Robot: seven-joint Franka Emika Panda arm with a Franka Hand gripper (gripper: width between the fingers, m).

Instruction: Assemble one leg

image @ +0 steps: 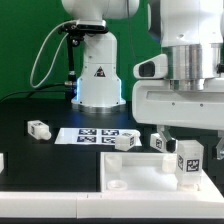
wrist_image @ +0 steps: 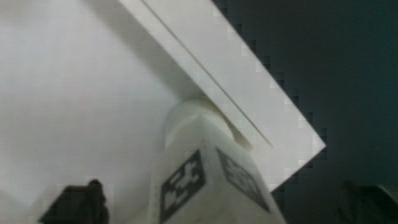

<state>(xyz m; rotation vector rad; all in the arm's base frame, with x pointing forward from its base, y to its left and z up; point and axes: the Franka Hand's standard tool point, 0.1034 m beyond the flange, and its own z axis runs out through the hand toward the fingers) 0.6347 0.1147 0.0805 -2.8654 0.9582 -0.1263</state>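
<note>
My gripper (image: 188, 146) hangs over the right front corner of the white tabletop (image: 128, 176). A white leg (image: 188, 161) with a black-and-white tag stands upright on that corner, between my fingers. In the wrist view the leg (wrist_image: 210, 165) reaches down to the tabletop (wrist_image: 89, 90) at its raised edge. A dark finger (wrist_image: 79, 205) shows to one side of the leg with a gap of tabletop between them. The gripper (wrist_image: 214, 198) straddles the leg with its jaws apart, not pressing it.
Three more legs lie on the black table: one at the exterior view's left (image: 39, 128), two behind the tabletop (image: 124, 142) (image: 159, 144). The marker board (image: 93, 133) lies among them. The robot base (image: 98, 75) stands at the back.
</note>
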